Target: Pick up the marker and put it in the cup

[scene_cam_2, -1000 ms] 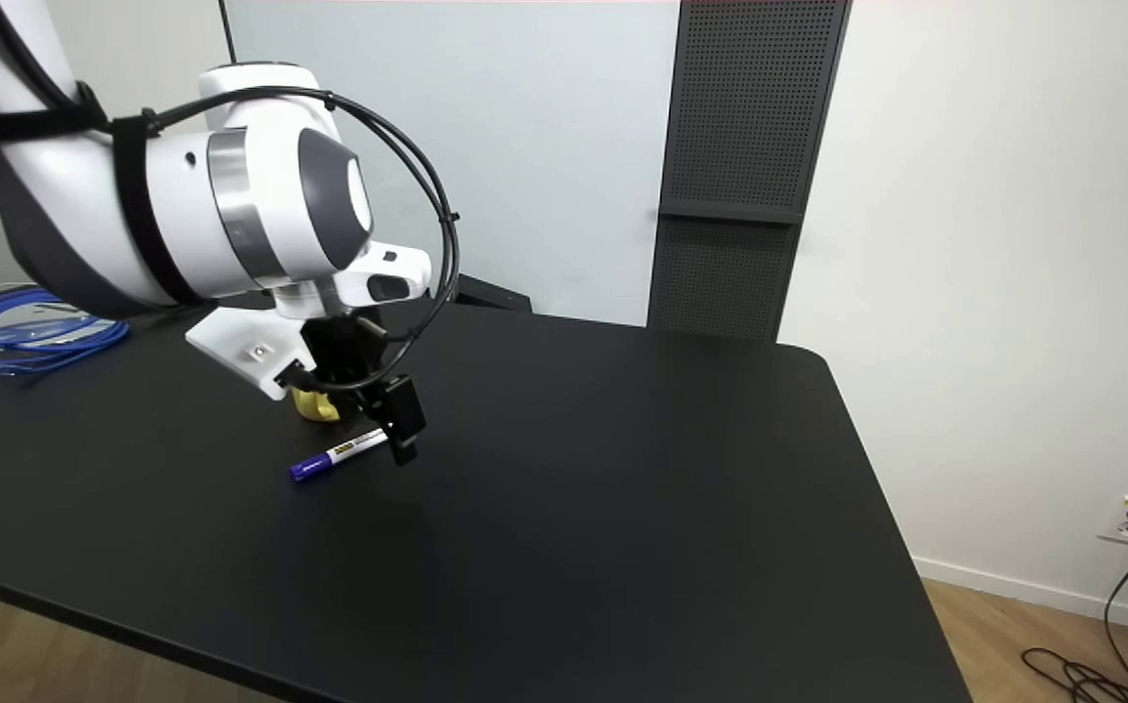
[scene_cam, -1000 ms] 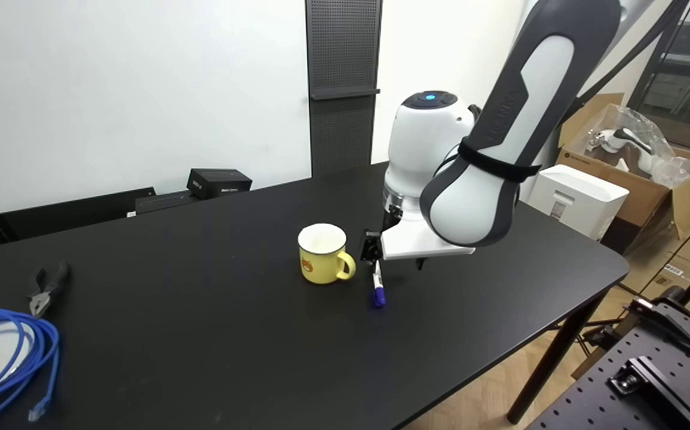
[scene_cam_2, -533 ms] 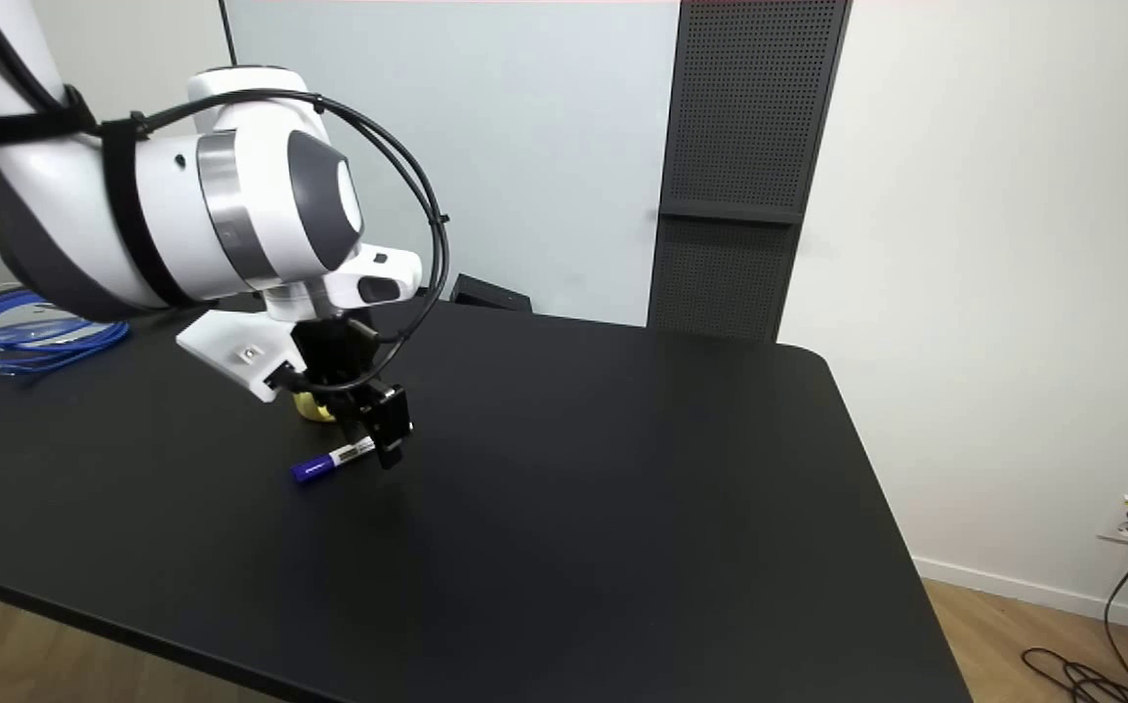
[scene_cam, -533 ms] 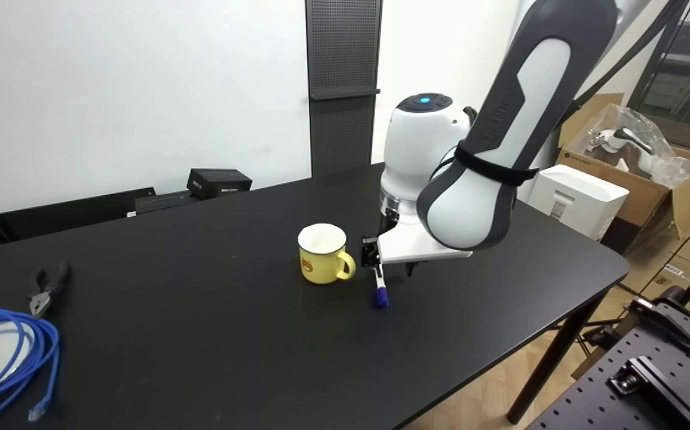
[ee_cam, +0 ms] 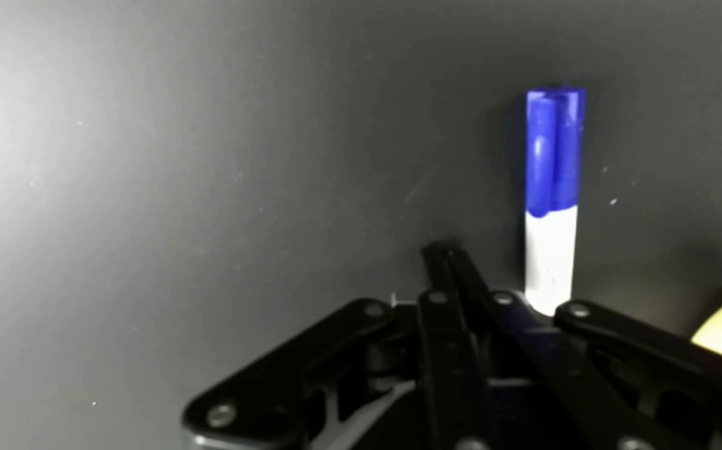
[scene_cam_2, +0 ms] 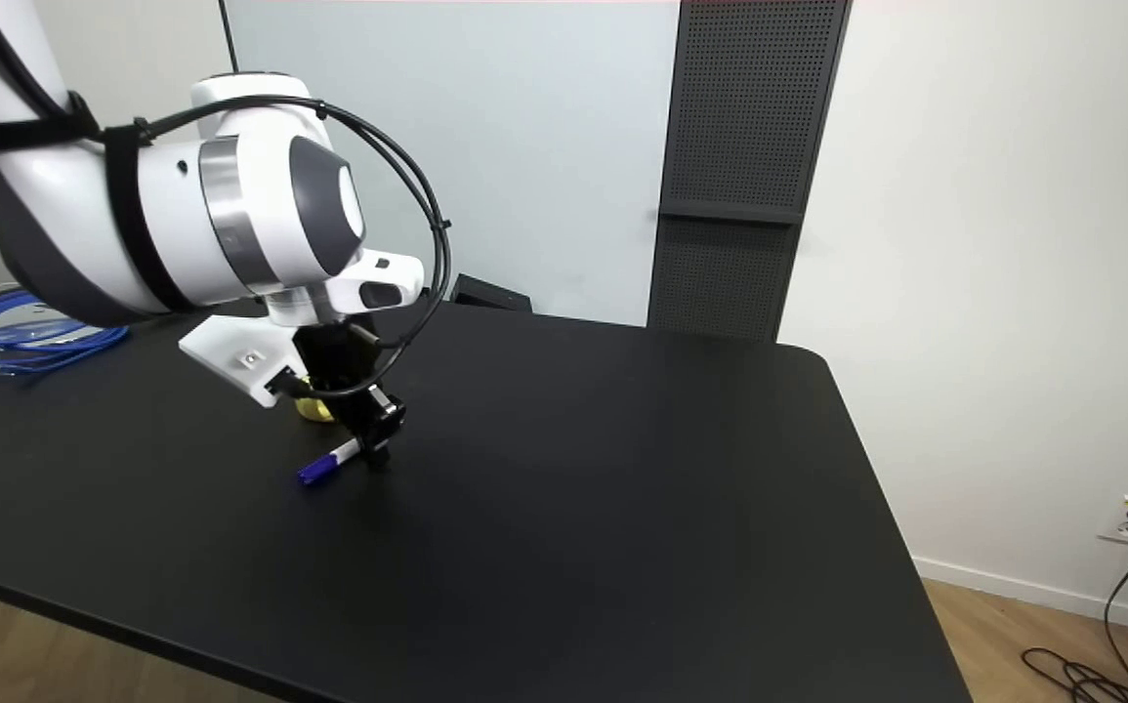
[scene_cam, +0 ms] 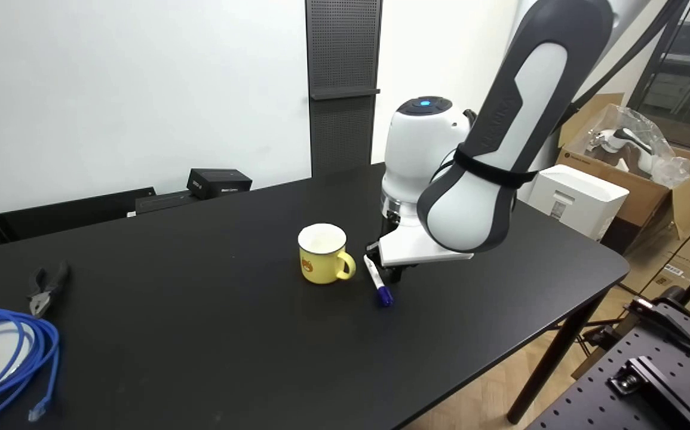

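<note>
Holds nothing in closed fingers (ee_cam: 438, 272), with marker (ee_cam: 553, 199) crosswise to their closing line, just beside, toward the cup (scene_cam: 323, 257).

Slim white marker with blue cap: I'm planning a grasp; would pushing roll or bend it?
The white marker may roll on its rounded barrel, though the ridge along its blue cap might stop it. Its straight outline suggests stiffness.
</note>
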`<action>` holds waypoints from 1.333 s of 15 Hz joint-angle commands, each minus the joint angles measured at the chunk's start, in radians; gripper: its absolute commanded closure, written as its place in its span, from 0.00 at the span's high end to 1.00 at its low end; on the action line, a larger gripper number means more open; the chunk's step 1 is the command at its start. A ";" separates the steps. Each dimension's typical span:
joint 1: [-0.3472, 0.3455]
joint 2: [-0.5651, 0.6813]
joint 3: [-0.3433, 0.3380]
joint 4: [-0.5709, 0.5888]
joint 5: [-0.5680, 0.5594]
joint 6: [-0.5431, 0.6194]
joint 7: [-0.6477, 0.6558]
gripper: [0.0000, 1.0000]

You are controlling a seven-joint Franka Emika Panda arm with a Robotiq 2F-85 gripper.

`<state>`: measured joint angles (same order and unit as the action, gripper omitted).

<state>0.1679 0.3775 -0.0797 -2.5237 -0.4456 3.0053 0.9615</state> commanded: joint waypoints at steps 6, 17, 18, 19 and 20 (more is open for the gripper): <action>0.011 -0.018 -0.006 -0.009 0.020 0.001 0.020 0.47; 0.082 -0.083 -0.018 -0.013 -0.004 -0.001 0.024 1.00; 0.089 -0.082 -0.021 -0.008 -0.005 -0.002 0.024 1.00; 0.092 -0.076 -0.020 -0.002 -0.003 -0.003 0.022 1.00; 0.096 -0.070 -0.022 0.003 -0.001 -0.004 0.022 1.00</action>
<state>0.2410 0.3134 -0.0852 -2.5266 -0.4343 3.0088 0.9610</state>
